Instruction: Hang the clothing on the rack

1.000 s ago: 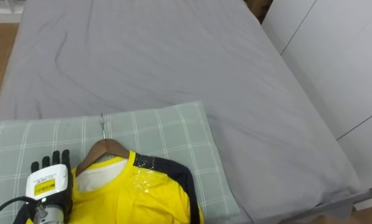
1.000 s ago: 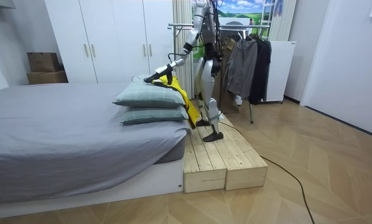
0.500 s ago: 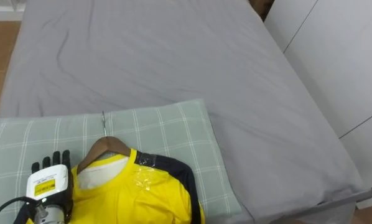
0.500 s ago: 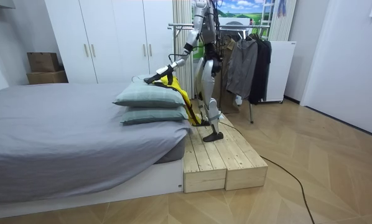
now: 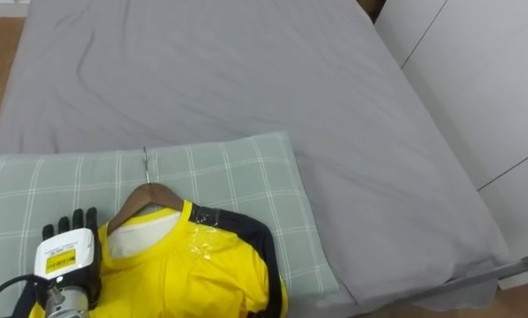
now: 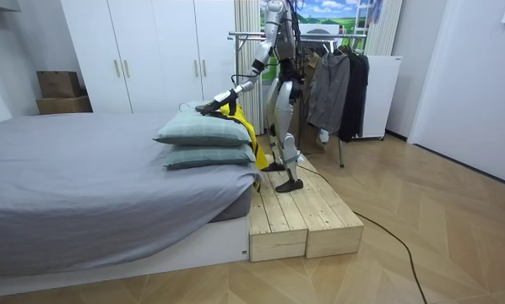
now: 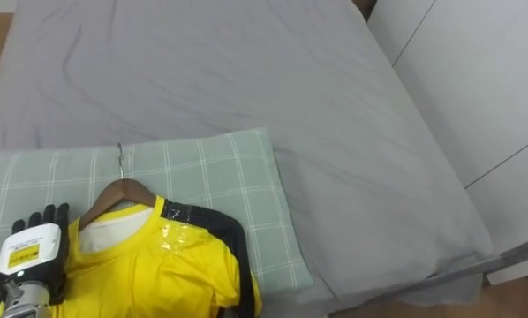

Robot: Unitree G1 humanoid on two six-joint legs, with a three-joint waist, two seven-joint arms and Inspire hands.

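While shirt [image 5: 193, 274] is already on hanger [image 5: 140, 201], both lie flat on pillow [image 5: 237, 168] on bed [image 5: 246, 79], left hand [image 5: 67, 256] straight-fingered at shirt's shoulder, clasping nothing; judged early, lift and carry to rack [image 6: 248, 35] left.

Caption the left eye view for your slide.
Left hand open beside a yellow shirt on a wooden hanger, on a checked pillow.

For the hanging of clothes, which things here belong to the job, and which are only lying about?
Job: yellow shirt, wooden hanger in it, open left hand at its shoulder, clothes rack by the robot.
Lying about: checked pillow under the shirt, grey bed, white wardrobe, cardboard boxes.
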